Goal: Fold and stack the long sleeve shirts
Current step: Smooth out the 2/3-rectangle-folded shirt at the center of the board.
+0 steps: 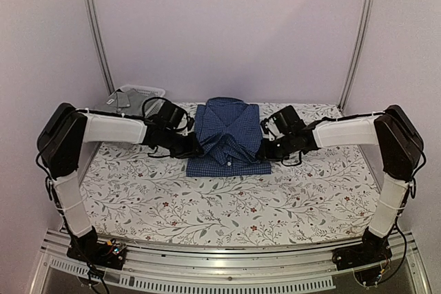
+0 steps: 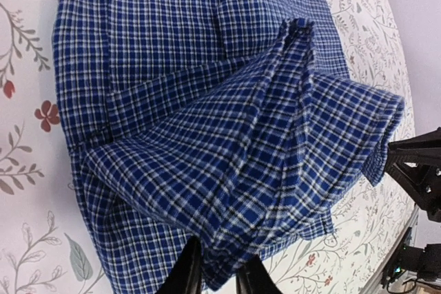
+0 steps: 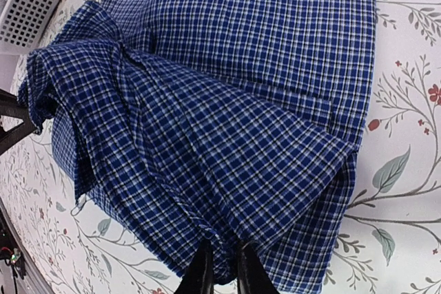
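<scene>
Floral table [image 1: 207, 204]: checked shirt [image 1: 227, 137] edges pinched between jaws.

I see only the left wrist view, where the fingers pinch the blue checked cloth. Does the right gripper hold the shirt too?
Observer: Yes. The right gripper pinches a raised fold of the blue checked shirt on its opposite side.
Operator: Is there a second shirt?
Observer: A grey shirt rests in a white basket at the far left corner of the table.
Operator: Where does the blue shirt's collar point?
Observer: Toward the table's far edge.
</scene>
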